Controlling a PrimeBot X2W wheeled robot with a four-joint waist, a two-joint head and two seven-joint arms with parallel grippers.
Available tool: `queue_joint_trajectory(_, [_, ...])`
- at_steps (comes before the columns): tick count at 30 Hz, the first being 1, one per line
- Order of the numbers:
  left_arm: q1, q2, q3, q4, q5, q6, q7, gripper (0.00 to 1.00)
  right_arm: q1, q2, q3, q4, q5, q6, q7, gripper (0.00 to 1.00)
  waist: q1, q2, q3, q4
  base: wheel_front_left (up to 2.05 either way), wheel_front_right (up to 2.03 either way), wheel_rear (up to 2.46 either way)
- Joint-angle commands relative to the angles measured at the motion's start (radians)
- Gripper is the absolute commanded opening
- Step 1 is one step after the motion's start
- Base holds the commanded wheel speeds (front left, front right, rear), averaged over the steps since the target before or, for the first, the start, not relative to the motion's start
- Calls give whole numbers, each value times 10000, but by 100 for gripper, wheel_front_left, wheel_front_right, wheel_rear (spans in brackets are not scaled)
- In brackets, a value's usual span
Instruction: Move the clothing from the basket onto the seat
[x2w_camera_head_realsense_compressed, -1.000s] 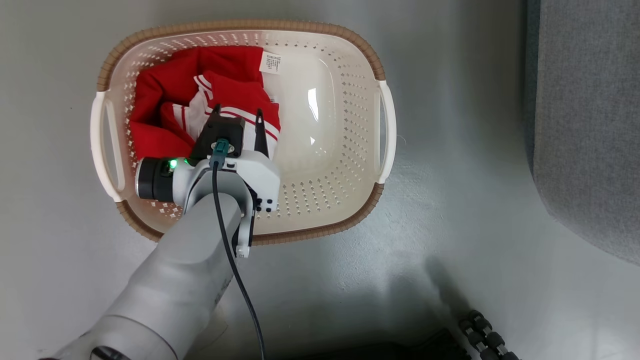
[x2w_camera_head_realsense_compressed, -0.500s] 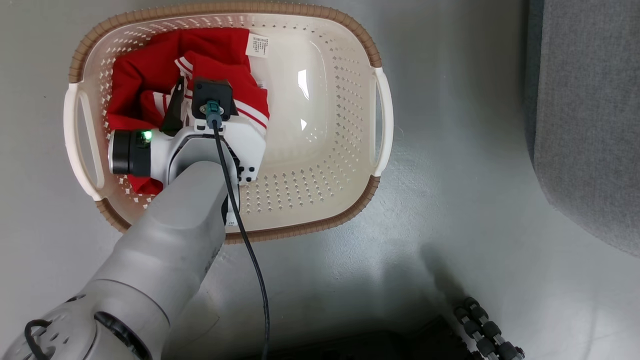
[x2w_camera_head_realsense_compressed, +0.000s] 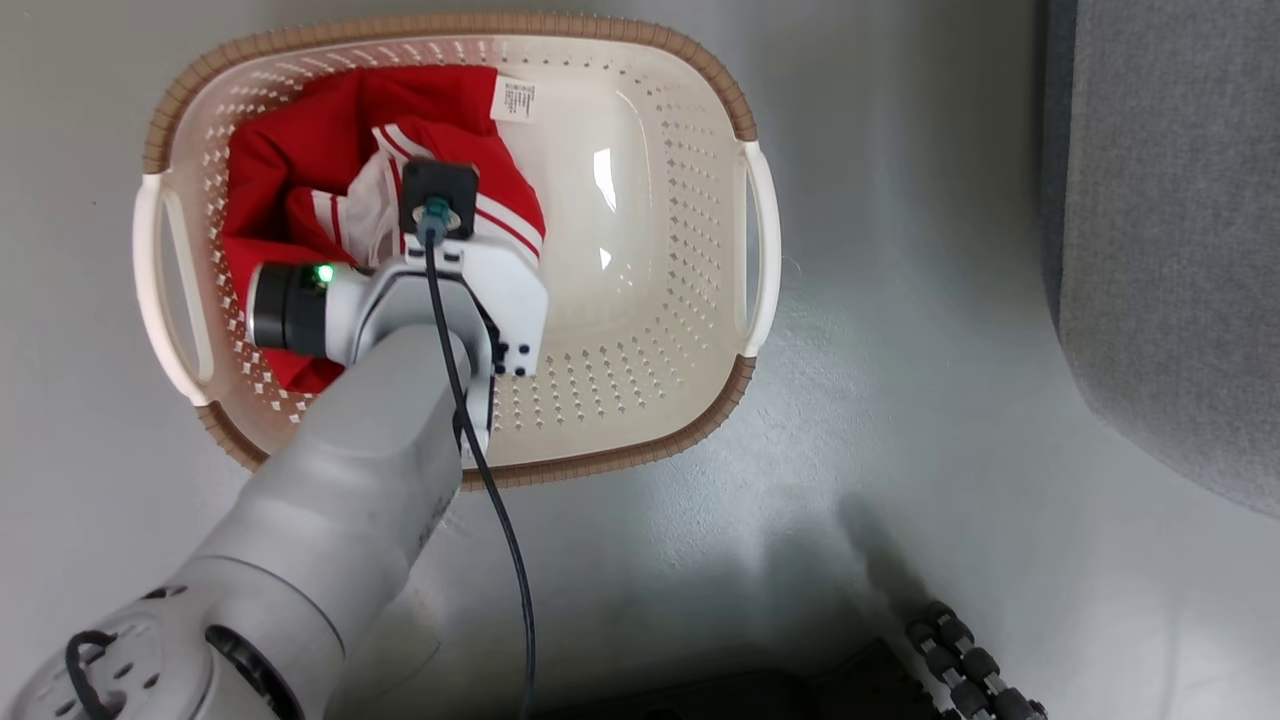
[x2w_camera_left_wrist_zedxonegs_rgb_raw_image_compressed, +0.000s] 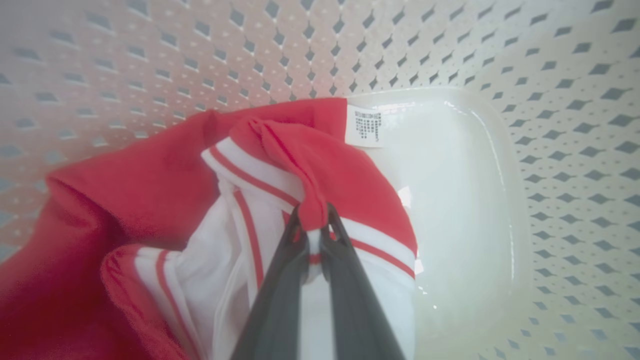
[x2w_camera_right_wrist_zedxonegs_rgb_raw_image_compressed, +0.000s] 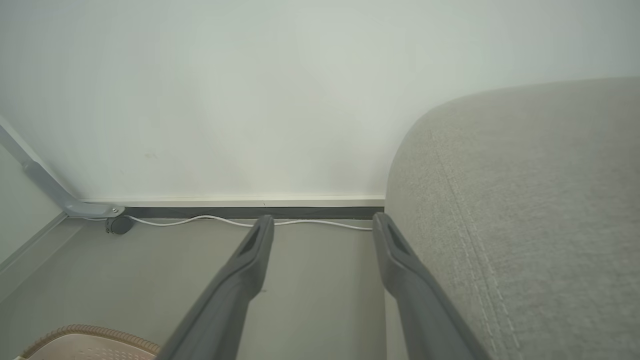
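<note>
**Head view.** My left arm reaches into the basket (x2w_camera_head_realsense_compressed: 650, 300), which stands on the floor (x2w_camera_head_realsense_compressed: 900, 420) in the upper left of the frame. The clothing (x2w_camera_head_realsense_compressed: 300, 160) lies bunched in the basket's left half, and the right half of the basket's bottom is bare. A white label (x2w_camera_head_realsense_compressed: 514, 100) sits at the clothing's upper edge. The seat (x2w_camera_head_realsense_compressed: 1170, 250) fills the right edge of the frame, well apart from the basket.

**Left wrist view.** My left end effector (x2w_camera_left_wrist_zedxonegs_rgb_raw_image_compressed: 312, 220) is at lower centre, its two fingers closed together. They pinch a raised fold of red cloth with a white stripe. The rest of the clothing spreads to the left and below, on the basket's bottom.

**Right wrist view.** My right end effector (x2w_camera_right_wrist_zedxonegs_rgb_raw_image_compressed: 323, 220) is spread wide and holds nothing. It hangs over bare floor, with the seat's rounded edge just beside its right finger. A white cable (x2w_camera_right_wrist_zedxonegs_rgb_raw_image_compressed: 200, 218) runs along the foot of the wall (x2w_camera_right_wrist_zedxonegs_rgb_raw_image_compressed: 250, 100). A piece of the basket's brown rim shows at lower left.
</note>
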Motion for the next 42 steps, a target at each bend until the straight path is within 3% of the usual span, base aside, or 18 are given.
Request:
queue_joint_trajectory(1, [459,55,-85,-166,-165,-37,-130,0,315,-187,10,-170,62,39,-57,100,0,0,-192,46,0,0,0])
queue_joint_trajectory(18, [1913,54,-789,-1001,-1303,-275,-1120,0,890,-150,60,242,-144,39,-57,100,0,0,-2760,457,0,0,0])
queue_joint_trajectory(25, [2688,54,755,-1958,369,-245,-1131,0,1231,-26,255,567,-407,39,-57,100,0,0,-4076,623,0,0,0])
queue_joint_trajectory(30, [3768,54,2203,-2686,1864,-612,-1133,0,1578,207,503,975,-639,39,-57,100,0,0,-5286,759,0,0,0])
queue_joint_trajectory(42, [5316,54,4282,-3996,4126,-1535,-1134,0,2122,693,1036,1661,-1173,39,-57,100,0,0,-7133,1015,0,0,0])
